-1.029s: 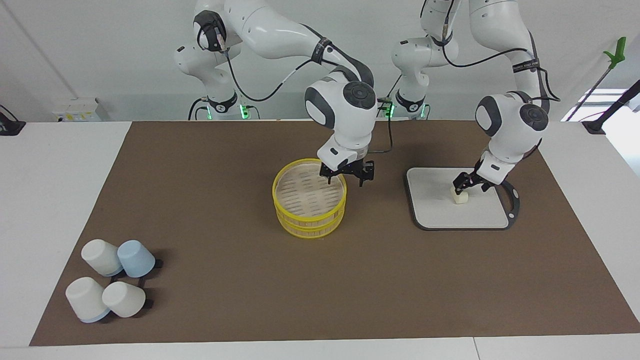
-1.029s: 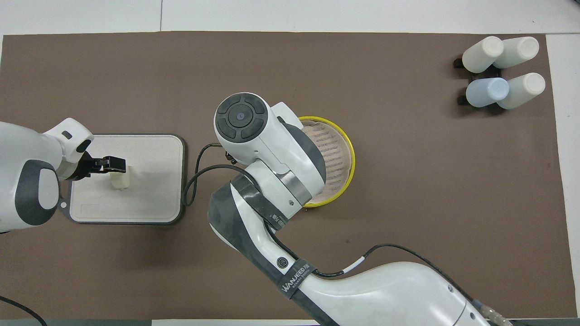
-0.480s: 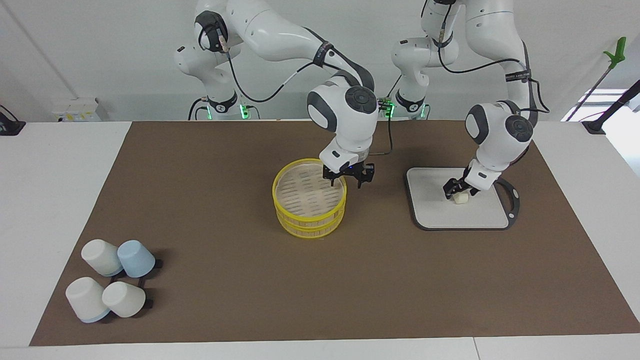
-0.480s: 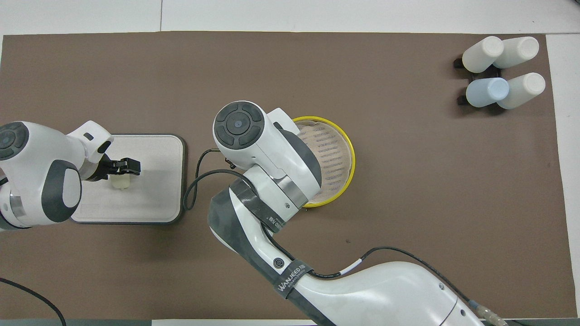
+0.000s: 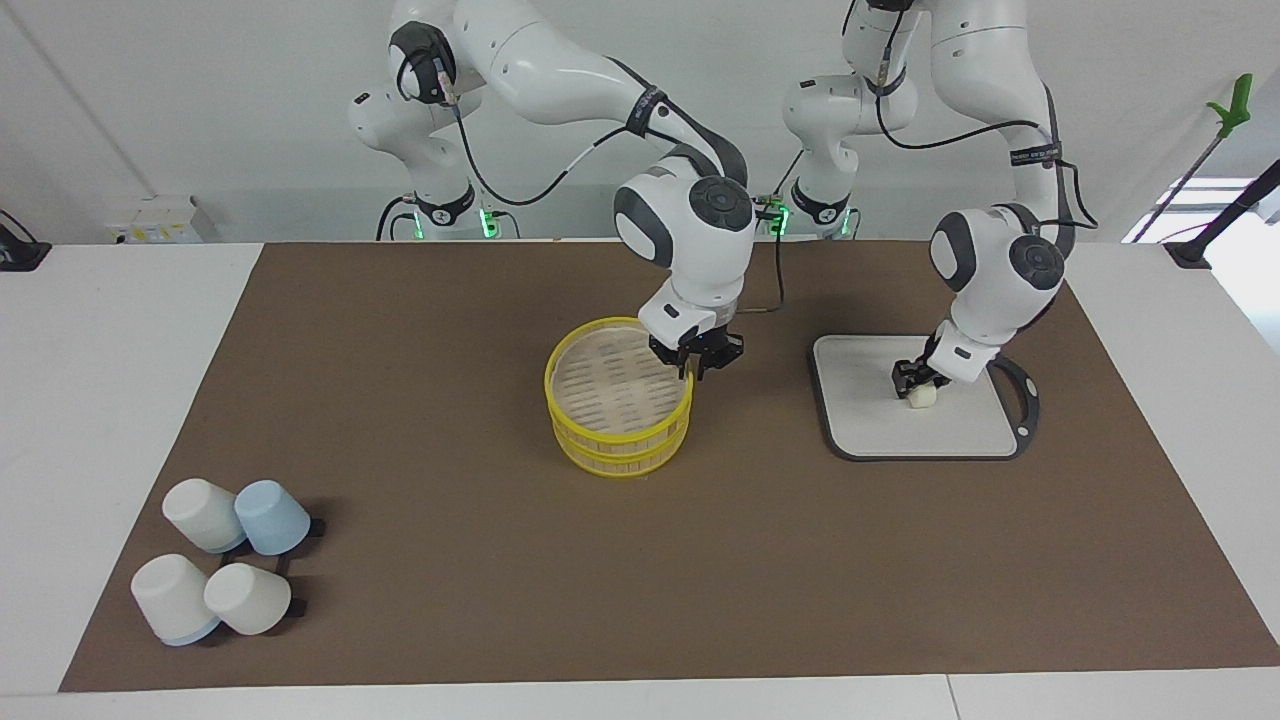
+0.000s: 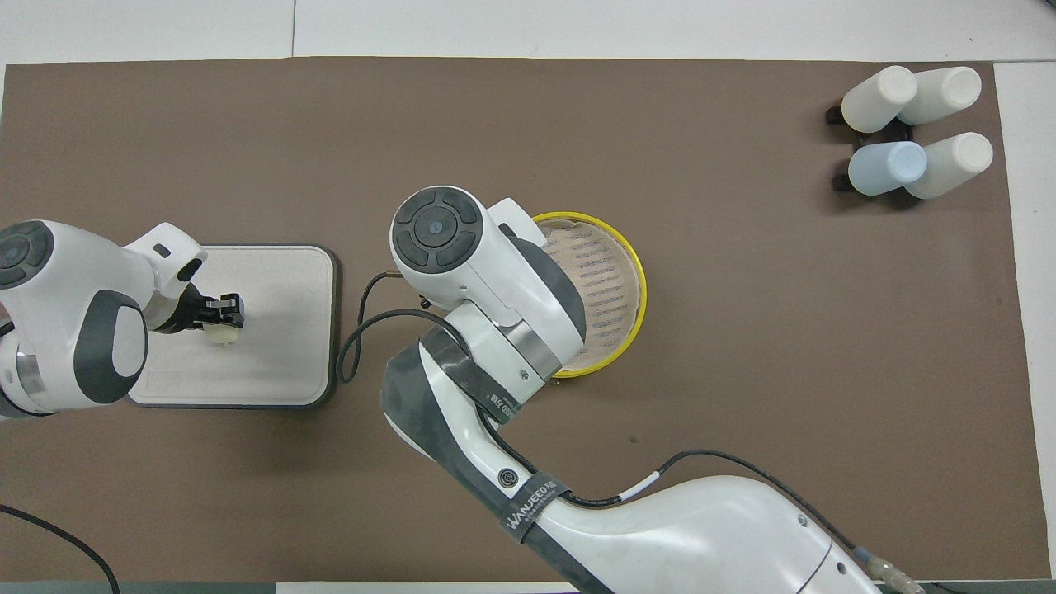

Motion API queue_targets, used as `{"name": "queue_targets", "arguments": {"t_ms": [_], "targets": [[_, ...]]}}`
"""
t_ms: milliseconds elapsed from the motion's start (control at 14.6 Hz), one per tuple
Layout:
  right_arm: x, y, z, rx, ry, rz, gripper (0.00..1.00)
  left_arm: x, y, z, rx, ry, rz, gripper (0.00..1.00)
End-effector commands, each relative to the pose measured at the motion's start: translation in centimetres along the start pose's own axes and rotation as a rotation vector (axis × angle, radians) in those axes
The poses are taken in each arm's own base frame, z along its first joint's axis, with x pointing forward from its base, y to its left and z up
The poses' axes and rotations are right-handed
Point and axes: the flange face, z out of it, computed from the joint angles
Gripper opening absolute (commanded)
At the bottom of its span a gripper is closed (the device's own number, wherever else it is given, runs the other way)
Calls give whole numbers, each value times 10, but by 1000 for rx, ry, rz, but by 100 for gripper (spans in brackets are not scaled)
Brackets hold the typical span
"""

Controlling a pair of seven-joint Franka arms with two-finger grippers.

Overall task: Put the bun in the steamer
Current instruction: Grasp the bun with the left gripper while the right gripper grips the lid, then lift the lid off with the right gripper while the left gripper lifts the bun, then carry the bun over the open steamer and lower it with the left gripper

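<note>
Left fingers (image 5: 913, 381) closed on the small cream-white pillow-shaped bun (image 5: 921, 396); right fingers (image 5: 691, 364) closed on the steamer rim.
I see the round yellow-rimmed bamboo steamer (image 5: 619, 396) mid-worktop, toward the right arm from the bun.

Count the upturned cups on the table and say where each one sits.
4, clustered toward the right arm's end: a blue cup beside a white cup, and two more white cups farther from the robots.

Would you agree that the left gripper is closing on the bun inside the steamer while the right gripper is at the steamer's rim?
Not quite: the bun lies on the grey tray, not in the steamer, as the facing view shows. The left gripper is indeed on the bun, and the right gripper is at the steamer's rim.
</note>
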Motion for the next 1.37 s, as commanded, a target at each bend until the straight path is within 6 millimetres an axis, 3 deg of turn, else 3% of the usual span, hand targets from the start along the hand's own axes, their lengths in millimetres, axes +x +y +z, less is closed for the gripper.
{"name": "queue_targets", "arguments": {"t_ms": [0,206,343,480,549,755,892,961,1167,1304], "targets": [[1,10,-19,3,21,11,0,7,-3,-24,6,-23,-11,36],[13,40,-55,-8,12,-8,0,14,0,-42,7,-34,-13,36],[26,64,-93,6,28,-34,0,23,11,-63,5,-39,-37,36],[49,109,-130,35,63,-90,0,35,52,-82,14,-45,-88,37],[66,140,-137,26,62,-101,0,39,69,-89,16,-52,-110,38],[111,232,-146,11,48,-123,0,50,151,-125,-18,-47,-194,38],[138,291,-147,15,55,-135,0,35,243,-133,-7,-54,-247,38],[149,318,-146,16,61,-138,0,34,274,-136,-14,-46,-290,38],[165,374,-138,11,54,-106,0,31,378,-125,-59,-41,-333,38],[168,398,-135,11,40,-103,0,22,401,-120,-115,-54,-359,38]]}}
